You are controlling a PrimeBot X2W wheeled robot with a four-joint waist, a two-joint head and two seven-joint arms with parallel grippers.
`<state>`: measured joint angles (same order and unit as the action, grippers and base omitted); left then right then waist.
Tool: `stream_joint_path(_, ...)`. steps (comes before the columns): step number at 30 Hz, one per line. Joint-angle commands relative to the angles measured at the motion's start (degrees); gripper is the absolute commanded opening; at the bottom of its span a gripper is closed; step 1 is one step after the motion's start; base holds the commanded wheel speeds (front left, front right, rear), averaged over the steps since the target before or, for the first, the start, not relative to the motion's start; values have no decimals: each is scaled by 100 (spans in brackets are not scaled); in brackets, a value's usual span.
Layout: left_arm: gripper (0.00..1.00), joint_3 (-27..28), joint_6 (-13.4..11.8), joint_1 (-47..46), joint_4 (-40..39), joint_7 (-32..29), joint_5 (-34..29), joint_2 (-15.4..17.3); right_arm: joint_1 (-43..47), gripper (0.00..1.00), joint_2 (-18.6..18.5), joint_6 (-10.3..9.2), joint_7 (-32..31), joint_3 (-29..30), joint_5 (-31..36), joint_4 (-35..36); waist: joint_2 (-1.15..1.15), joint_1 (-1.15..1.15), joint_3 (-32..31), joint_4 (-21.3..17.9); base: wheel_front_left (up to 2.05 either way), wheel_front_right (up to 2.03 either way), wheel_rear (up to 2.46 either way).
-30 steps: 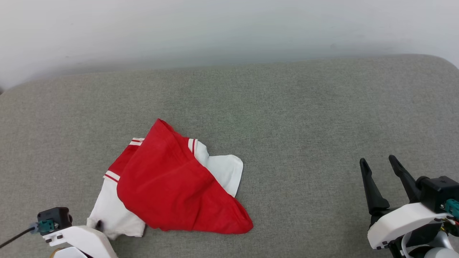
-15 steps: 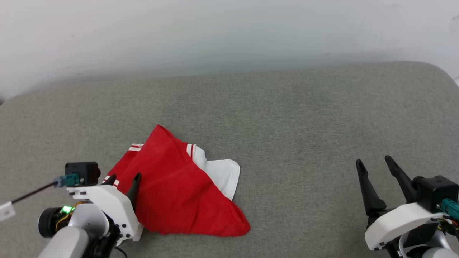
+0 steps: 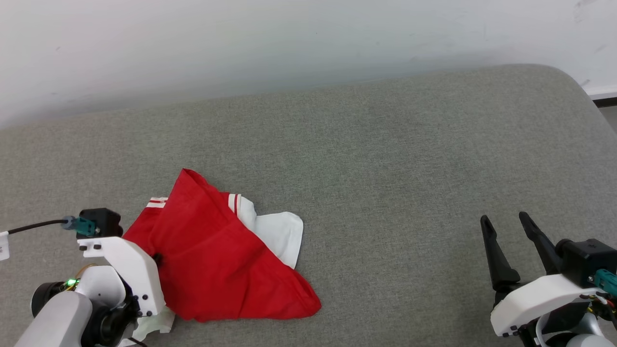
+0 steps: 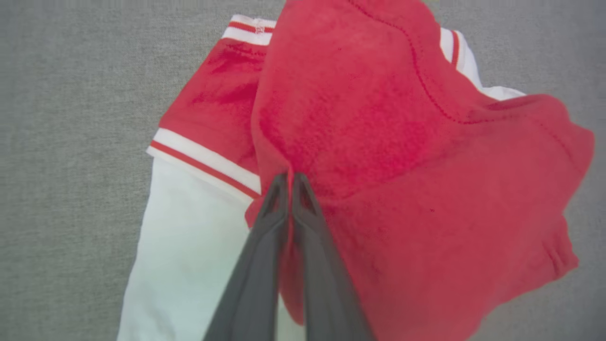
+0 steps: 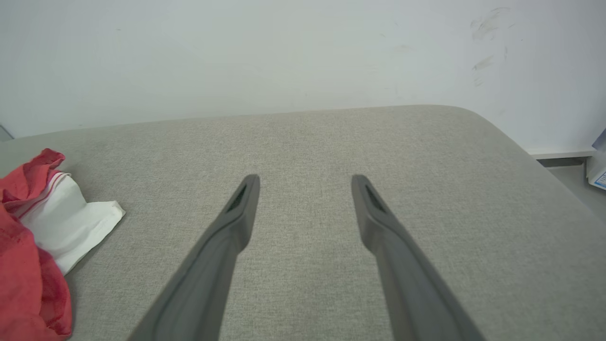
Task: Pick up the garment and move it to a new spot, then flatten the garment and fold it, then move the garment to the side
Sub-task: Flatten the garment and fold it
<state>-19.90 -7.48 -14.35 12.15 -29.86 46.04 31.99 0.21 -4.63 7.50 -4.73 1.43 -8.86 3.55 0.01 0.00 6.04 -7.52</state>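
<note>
One garment, two grippers, one surface, one wall.
A single red garment [image 3: 217, 265] with two white sleeves [image 4: 189, 265] is counted at 7 o'clock in the head view. Two grippers are counted, the left gripper [image 3: 156, 260] at 8 o'clock and the right gripper [image 3: 504, 219] at 4 o'clock. One grey padded surface [image 3: 385, 168] and one pale wall [image 3: 289, 38] at 12 o'clock are counted.

T-shirt [image 3: 217, 260]: you see plain bright red on the body.
Sleeves [image 4: 189, 246]: white, with red-and-white stripe trim.
Cushion [image 3: 385, 168]: your work surface is a mottled grey weave.
Wall [image 3: 289, 38]: pale off-white.
Left gripper [image 4: 289, 179]: dark grey fingers, white housing.
Right gripper [image 3: 505, 219]: black fingers, white housing, teal plug [image 3: 606, 280].
</note>
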Motion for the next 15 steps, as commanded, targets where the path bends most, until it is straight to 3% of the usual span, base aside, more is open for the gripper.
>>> stream_joint_path(1,0,-9,20,39,-53,35,-50,11,-9,100,33,-2,18,17,-30,-3,-1,0,-3,4,0,0,0)
stream_joint_path(7,0,-191,10,-90,-667,300,-414,55,-40,100,36,-2,-1,81,37,2,-1,0,-100,97,0,0,0)
stream_joint_path(15,0,-1069,89,124,-1791,134,-872,-309,111,100,47,-2,-68,105,100,69,-1,0,-327,175,0,0,0)
